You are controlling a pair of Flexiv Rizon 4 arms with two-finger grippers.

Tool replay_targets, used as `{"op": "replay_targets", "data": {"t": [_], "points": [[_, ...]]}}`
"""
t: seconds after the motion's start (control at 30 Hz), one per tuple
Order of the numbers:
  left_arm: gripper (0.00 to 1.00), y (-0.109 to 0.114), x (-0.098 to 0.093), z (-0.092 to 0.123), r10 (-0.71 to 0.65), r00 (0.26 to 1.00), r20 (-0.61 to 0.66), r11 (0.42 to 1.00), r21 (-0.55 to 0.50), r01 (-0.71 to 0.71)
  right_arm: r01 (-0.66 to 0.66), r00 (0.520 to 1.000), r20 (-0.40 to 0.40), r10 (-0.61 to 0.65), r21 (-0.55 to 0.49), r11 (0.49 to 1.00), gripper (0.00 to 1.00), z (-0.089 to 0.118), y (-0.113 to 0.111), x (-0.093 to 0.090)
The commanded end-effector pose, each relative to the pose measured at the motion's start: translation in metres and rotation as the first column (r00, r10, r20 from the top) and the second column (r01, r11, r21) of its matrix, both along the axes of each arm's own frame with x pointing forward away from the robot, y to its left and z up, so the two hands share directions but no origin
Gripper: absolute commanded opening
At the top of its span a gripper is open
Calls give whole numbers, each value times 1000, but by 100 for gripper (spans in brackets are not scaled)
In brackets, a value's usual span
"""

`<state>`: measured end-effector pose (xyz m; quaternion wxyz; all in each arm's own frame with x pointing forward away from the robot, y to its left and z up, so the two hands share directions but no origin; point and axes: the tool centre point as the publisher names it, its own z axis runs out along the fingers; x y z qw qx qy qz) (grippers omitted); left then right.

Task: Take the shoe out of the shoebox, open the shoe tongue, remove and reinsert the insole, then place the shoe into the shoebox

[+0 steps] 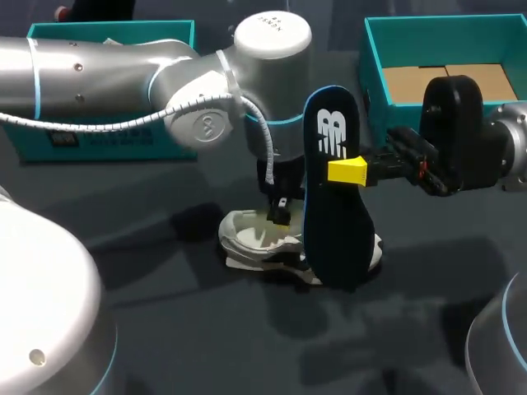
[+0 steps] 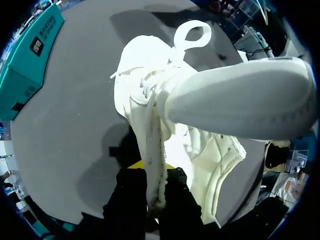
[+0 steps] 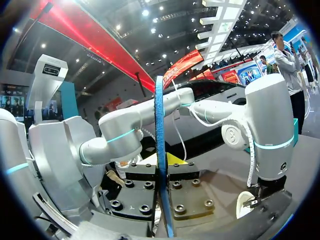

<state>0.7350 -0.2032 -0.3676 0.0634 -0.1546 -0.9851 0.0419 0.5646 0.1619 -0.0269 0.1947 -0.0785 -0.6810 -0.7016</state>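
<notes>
Upright insole [image 1: 329,230] hides part of the white shoe [image 1: 251,234]; right jaws, level, clamp it; left jaws, pointing down, pinch the shoe's upper

No wording was legible enough to read. In the head view, a white striped logo [image 1: 331,133] stood on the dark insole [image 1: 333,222] at upper centre of the frame. Small dark lettering [image 1: 269,16] sat on the top cap of the left arm [image 1: 99,70], upper centre, and a round emblem [image 1: 203,125] marked its side cap, lower and to the left. Both were too small to make out. A dark label [image 1: 59,138] with white print stood on the teal box [image 1: 123,141] at upper left. The left wrist view showed that label on the box's side, likewise illegible.
</notes>
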Motion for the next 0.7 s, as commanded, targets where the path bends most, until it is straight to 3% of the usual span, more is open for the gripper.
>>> {"op": "replay_targets", "data": {"t": [0.03, 0.43, 0.6, 0.7], "points": [[0, 1, 5, 22, -67, 997, -29, 998, -5, 67, 3, 1000, -1, -3, -2, 1000, 0, 0, 0, -1], [0, 1, 5, 22, -67, 997, -29, 998, -5, 67, 3, 1000, -1, -3, -2, 1000, 0, 0, 0, -1], [0, 10, 13, 44, -342, 940, 13, 938, -51, 342, 3, 1000, -1, -3, -2, 1000, 0, 0, 0, -1], [0, 11, 12, 56, -560, 824, 89, 825, -26, 564, 3, 1000, -1, -3, -2, 1000, 0, 0, 0, -1]]}}
